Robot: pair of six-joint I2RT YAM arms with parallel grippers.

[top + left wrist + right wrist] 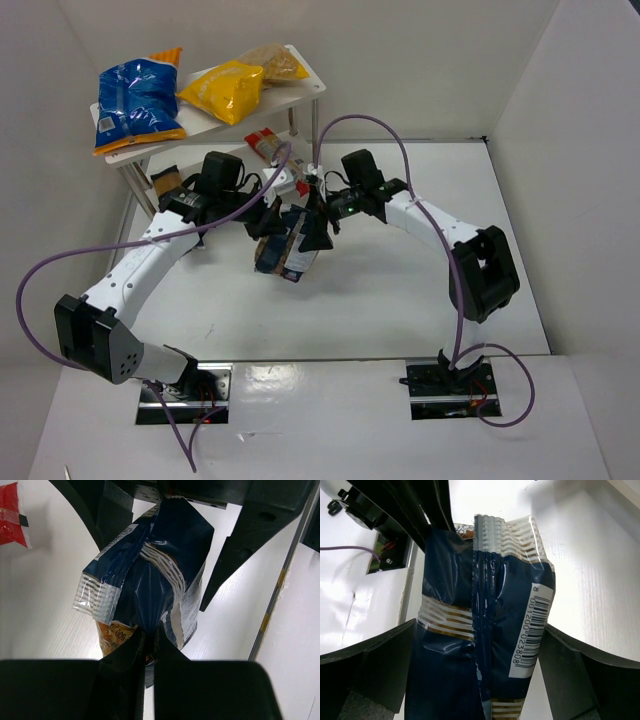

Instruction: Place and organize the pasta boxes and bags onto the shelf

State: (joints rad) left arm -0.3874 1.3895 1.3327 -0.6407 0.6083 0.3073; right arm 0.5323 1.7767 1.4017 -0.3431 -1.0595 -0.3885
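Crinkly film, soft and light, I'd guess: the clear bag with dark blue label [285,255] hangs over the tabletop [400,290] between both arms. The left gripper [149,650] pinches its back seam tight; the right gripper [318,232] is just closing on its flanks. Behind, the shelf [300,92] carries a big blue bag [138,100] and a yellow bag [222,90], crowding its top.

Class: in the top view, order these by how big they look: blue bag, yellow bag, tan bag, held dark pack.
1. Blue bag.
2. Yellow bag.
3. Tan bag and dark pack look much alike. Both are partly hidden, so I leave them unranked.
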